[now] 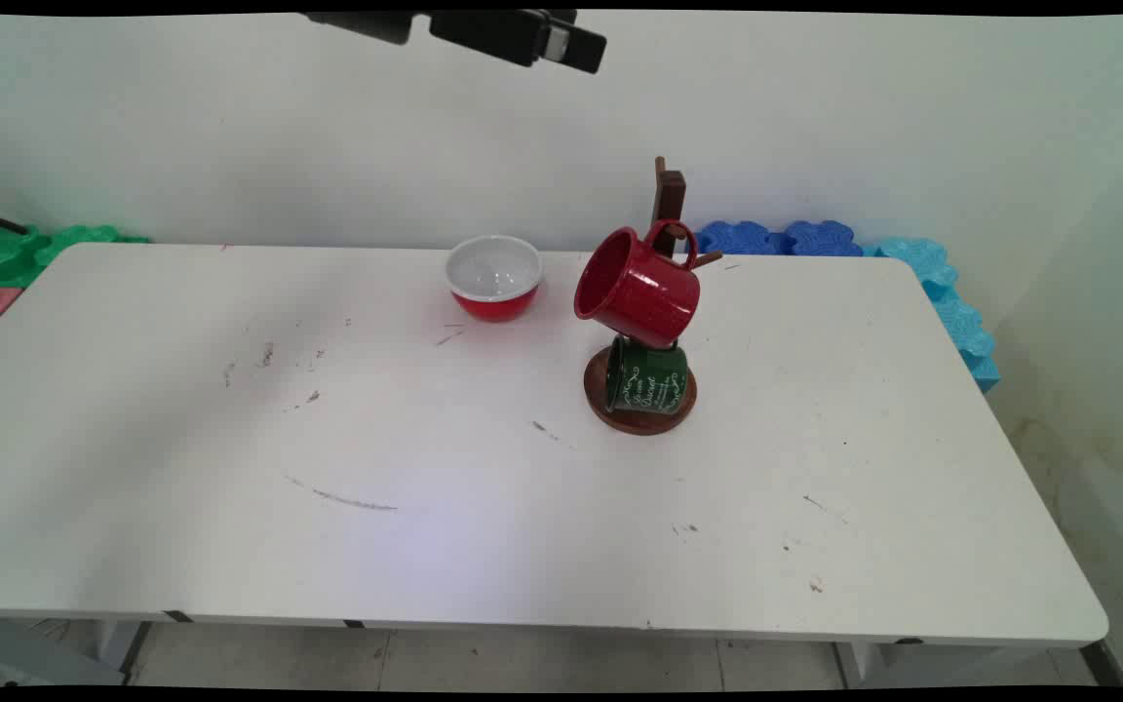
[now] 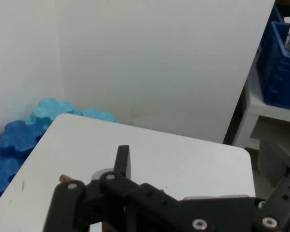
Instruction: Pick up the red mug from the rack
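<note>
The pincer (image 1: 576, 47) hung high above the worktop (image 1: 425, 526) — it was fully open. It held nothing; nearest below stood the mug stand (image 1: 668, 195), bearing a red mug (image 1: 635, 286) and a green mug (image 1: 647, 379).

Red mug (image 1: 638, 288) and green mug (image 1: 647, 379): glossy enamel look, red one speckled. Bowl (image 1: 494, 277): glossy, red outside, white inside. Mug stand (image 1: 641, 409): dark polished wood. Tabletop (image 1: 425, 468): matt white, smooth, scuffed. Claw (image 1: 576, 47): matt black, plastic-like.
</note>
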`<state>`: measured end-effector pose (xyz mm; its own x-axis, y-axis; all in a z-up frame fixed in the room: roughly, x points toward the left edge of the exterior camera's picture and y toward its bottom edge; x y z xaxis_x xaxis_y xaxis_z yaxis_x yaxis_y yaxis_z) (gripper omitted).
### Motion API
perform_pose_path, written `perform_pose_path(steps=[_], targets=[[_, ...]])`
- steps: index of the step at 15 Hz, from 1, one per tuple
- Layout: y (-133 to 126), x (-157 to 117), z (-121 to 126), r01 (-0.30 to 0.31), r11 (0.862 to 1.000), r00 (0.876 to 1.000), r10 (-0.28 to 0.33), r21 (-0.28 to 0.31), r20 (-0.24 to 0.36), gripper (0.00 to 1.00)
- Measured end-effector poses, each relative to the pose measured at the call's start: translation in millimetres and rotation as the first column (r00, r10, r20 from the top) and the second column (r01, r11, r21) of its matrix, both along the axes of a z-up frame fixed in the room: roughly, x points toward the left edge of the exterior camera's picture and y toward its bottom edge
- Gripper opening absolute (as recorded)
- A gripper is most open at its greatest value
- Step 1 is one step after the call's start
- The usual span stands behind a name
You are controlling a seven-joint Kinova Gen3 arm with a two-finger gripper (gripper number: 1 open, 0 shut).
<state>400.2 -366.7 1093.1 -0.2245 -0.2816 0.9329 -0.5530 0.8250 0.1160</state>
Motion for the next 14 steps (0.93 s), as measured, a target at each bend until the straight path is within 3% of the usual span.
perform_pose_path(steps=[7,14], targets=[[-7,-15,-12,-0.070,0.995,0.996,0.066,0.067,0.059,1.00],[0,-29,-37,-0.139,0.979,0.987,0.124,0.151,0.105,1.00]])
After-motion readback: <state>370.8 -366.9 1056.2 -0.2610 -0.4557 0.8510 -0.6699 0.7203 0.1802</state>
